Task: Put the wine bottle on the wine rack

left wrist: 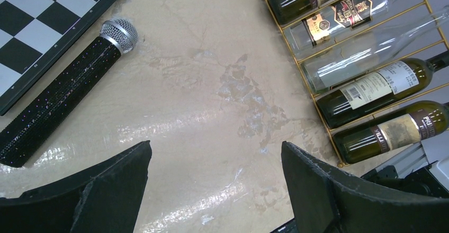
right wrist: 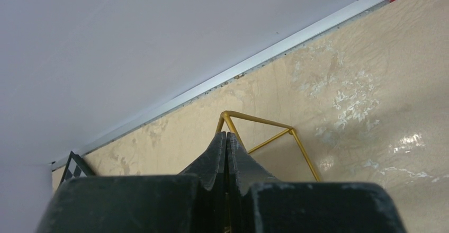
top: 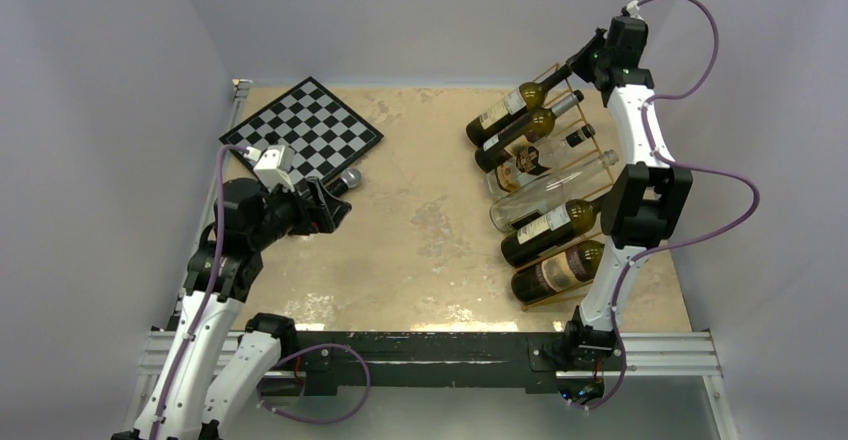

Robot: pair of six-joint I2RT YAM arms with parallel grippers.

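Observation:
The gold wire wine rack [top: 548, 68] stands on the right side of the table. Several wine bottles lie side by side in its slots, from a dark one at the far end [top: 515, 107] to a dark one nearest me [top: 555, 272]. No bottle lies on the table outside it. My right gripper [top: 582, 64] is shut, with its tips [right wrist: 226, 134] at the top corner of the rack's far end frame [right wrist: 265, 121]. My left gripper [top: 335, 202] is open and empty [left wrist: 214, 145] above bare table at the left. The rack and bottles also show in the left wrist view [left wrist: 302, 69].
A black-and-white chessboard [top: 315, 130] lies at the far left. A black glittery microphone [top: 345, 180] lies along its near edge, just beyond the left gripper; it also shows in the left wrist view [left wrist: 63, 90]. Grey walls enclose the table.

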